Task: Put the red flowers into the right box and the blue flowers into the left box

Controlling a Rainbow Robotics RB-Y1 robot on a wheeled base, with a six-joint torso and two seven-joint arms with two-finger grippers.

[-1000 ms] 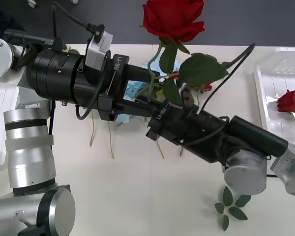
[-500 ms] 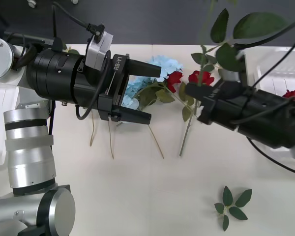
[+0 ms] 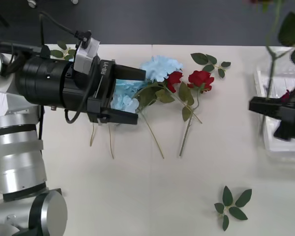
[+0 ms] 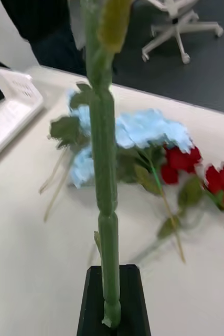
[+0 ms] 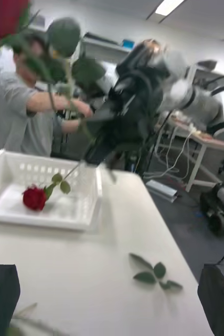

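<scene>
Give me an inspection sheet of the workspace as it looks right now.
Surface: cream table.
Job's things: two red roses and blue hydrangeas lie mid-table; one rose lies in the right box.
Clutter: leaf sprig near the front edge.
Grippers: right gripper shut on a rose stem held above the right box; left gripper open over the hydrangeas.
Cables: black cable on the left arm.
Surroundings: office chair base behind the table.
</scene>
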